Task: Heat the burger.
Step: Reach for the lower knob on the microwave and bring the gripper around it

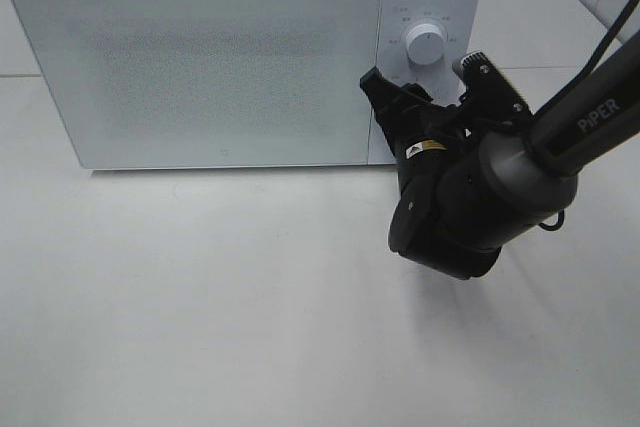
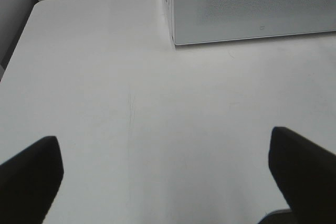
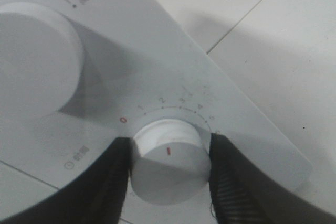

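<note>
Your right gripper, centre right of the overhead frame, is clamped on the lower dial of the microwave. Your left gripper gapes wide, holding nothing.

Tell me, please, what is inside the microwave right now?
That cannot be seen: the door of the microwave is closed, and its speckled front hides the inside. No burger shows in any view. Outside, the right gripper clamps the lower knob.
</note>
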Motion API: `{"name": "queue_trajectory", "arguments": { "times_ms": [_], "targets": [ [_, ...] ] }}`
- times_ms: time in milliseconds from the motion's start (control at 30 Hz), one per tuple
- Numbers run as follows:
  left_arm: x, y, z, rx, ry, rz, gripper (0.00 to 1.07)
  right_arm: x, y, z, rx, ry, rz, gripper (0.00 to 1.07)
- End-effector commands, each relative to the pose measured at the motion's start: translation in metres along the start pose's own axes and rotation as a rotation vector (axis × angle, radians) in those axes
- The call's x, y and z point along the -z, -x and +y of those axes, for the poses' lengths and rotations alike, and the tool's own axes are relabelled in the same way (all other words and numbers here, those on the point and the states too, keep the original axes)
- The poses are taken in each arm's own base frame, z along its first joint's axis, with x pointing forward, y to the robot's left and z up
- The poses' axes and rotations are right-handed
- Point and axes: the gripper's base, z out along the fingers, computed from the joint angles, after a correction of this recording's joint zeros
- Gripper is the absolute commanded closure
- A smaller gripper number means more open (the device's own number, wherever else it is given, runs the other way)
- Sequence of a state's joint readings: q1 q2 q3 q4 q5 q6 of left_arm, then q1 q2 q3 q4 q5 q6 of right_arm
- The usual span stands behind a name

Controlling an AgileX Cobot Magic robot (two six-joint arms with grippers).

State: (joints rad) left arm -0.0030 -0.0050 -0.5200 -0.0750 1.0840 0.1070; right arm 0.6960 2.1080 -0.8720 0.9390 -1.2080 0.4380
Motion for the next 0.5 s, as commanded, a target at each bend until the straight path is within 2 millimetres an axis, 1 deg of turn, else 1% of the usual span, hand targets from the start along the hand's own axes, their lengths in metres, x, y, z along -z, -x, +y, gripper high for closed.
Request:
{"name": "queue_trajectory", "arguments": {
  "times_ms": [33,167,233,267,300,367,400,433,500],
  "targets": [
    [0.0003,0.0,-0.0001,0.001,-0.001,-0.016,0.06,-0.0014,0.0094,0.0209,-0.057,0.177,-0.087,1.02],
    [0.0003,0.0,-0.0001,0.001,-0.001,-0.016,0.06,-0.0013,0.0091,0.0213,-0.091,0.183,-0.081,1.02],
    [0.0003,0.0,-0.0001,0.001,-0.001,-0.016,0.06,-0.0011,0.0093,0.0226,-0.185,0.201,-0.073,1.02],
    [0.0003,0.0,-0.0001,0.001,-0.001,-0.016,0.06,-0.0011,0.0093,0.0226,-0.185,0.201,-0.073,1.02],
    [0.0003,0.0,-0.0001,0.001,-0.001,-0.016,0.06,-0.001,0.0098,0.0228,-0.24,0.206,-0.073,1.02],
    [0.0003,0.0,-0.0001,0.001,-0.001,-0.016,0.06,-0.001,0.0099,0.0229,-0.262,0.208,-0.072,1.02],
    [0.0003,0.0,-0.0001,0.001,-0.001,-0.016,0.06,-0.001,0.0099,0.0229,-0.313,0.211,-0.067,1.02],
    [0.0003,0.0,-0.0001,0.001,-0.001,-0.016,0.06,-0.001,0.0099,0.0229,-0.313,0.211,-0.067,1.02],
    [0.0003,0.0,-0.0001,0.001,-0.001,-0.016,0.06,-0.0009,0.0099,0.0226,-0.392,0.213,-0.058,1.02]
  ]
}}
